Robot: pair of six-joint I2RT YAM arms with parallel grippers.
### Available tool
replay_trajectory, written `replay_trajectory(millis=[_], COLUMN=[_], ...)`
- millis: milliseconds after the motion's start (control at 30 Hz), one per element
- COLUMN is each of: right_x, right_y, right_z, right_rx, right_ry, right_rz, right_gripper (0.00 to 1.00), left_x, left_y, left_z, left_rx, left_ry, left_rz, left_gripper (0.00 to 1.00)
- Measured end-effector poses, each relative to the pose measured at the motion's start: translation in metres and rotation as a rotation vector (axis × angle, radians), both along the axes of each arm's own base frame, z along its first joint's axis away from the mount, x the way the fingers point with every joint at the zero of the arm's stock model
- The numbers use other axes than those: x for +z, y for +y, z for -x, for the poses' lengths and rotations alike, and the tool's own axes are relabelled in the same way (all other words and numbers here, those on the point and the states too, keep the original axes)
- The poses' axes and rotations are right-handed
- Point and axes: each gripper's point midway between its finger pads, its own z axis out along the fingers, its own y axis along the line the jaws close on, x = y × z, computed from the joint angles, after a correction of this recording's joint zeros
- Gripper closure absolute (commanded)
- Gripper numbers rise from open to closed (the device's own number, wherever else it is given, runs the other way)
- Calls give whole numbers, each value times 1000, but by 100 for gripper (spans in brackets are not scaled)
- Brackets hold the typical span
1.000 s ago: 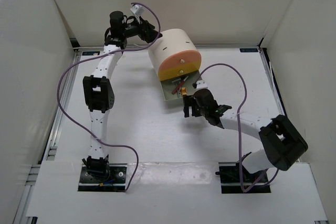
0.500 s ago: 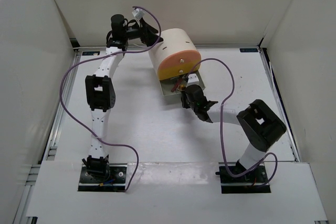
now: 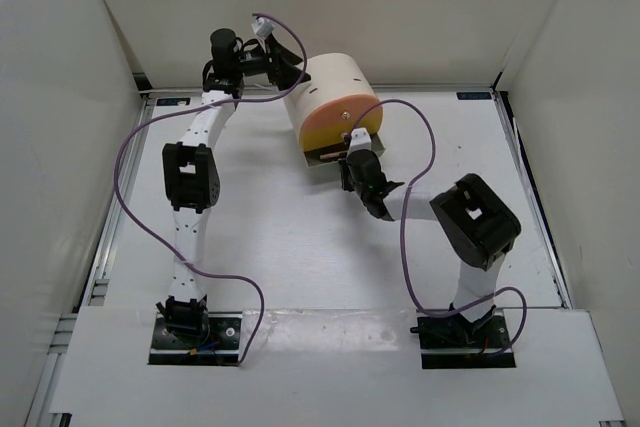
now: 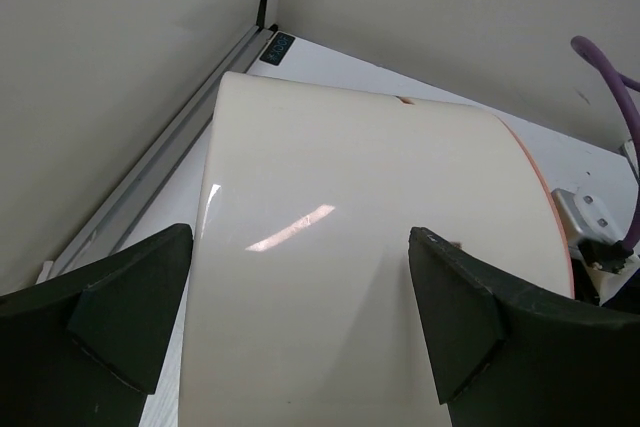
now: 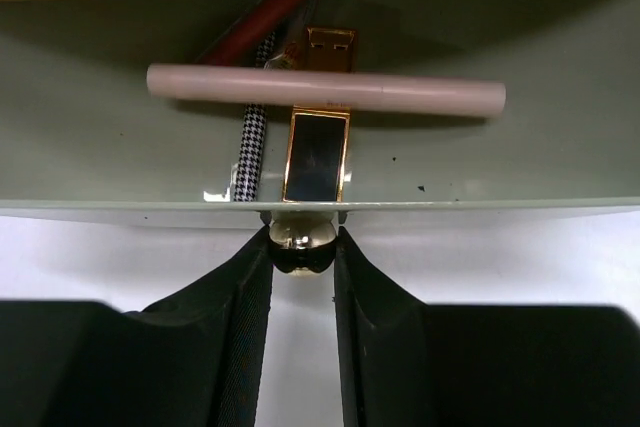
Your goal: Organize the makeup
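my right gripper (image 5: 302, 247) pinches knob (image 5: 302, 251), lower centre | left gripper (image 4: 300, 317) gapes over box (image 4: 350, 197), empty | pencil (image 5: 325, 89) in drawer (image 5: 100, 147); not yet shut

Bare table (image 3: 270, 237) beside cream box (image 3: 335, 97)

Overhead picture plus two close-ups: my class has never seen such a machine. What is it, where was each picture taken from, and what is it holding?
Two robot arms are bolted to a white table. The overhead picture looks down on both; each close-up comes from a camera on one wrist. The left arm reaches a cream box, its jaws open with the box between them. The right arm has its jaws shut on the knob of a grey-green drawer, partly open. Inside lie a pink stick, a checked stick, a red one and a black-and-gold case.
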Motion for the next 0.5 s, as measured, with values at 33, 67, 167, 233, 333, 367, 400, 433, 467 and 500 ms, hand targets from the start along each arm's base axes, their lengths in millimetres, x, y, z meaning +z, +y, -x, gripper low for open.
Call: replay_trajectory(millis=[33, 67, 167, 233, 333, 367, 400, 433, 467, 500], right_x=[-1, -2, 0, 0, 8, 10, 11, 11, 10, 10], right_y=[3, 6, 16, 21, 24, 24, 25, 26, 26, 26], right_z=[-6, -12, -29, -38, -57, -61, -63, -64, -66, -67], right_rx=[0, -1, -10, -26, -90, -106, -119, -128, -137, -146], right_ry=[-9, -21, -55, -85, -156, -171, -178, -181, -186, -188], right_rz=[-1, -7, -32, -58, -113, -125, -135, -139, -147, -155], right_gripper=[87, 87, 72, 44, 17, 3, 1, 1, 1, 1], left_x=[-1, -2, -2, -3, -4, -5, -5, -6, -6, -7], left_y=[0, 0, 0, 0, 0, 0, 1, 2, 4, 5], left_z=[0, -1, -2, -2, -2, -3, -5, -7, -9, -11], left_rx=[1, 3, 8, 8, 8, 12, 23, 34, 43, 51], left_ry=[0, -2, -12, -12, -10, -11, -16, -19, -22, -23], left_rz=[1, 2, 4, 6, 6, 6, 7, 7, 6, 5], left_gripper=[2, 2, 2, 2, 2, 2, 2, 2, 2, 2])
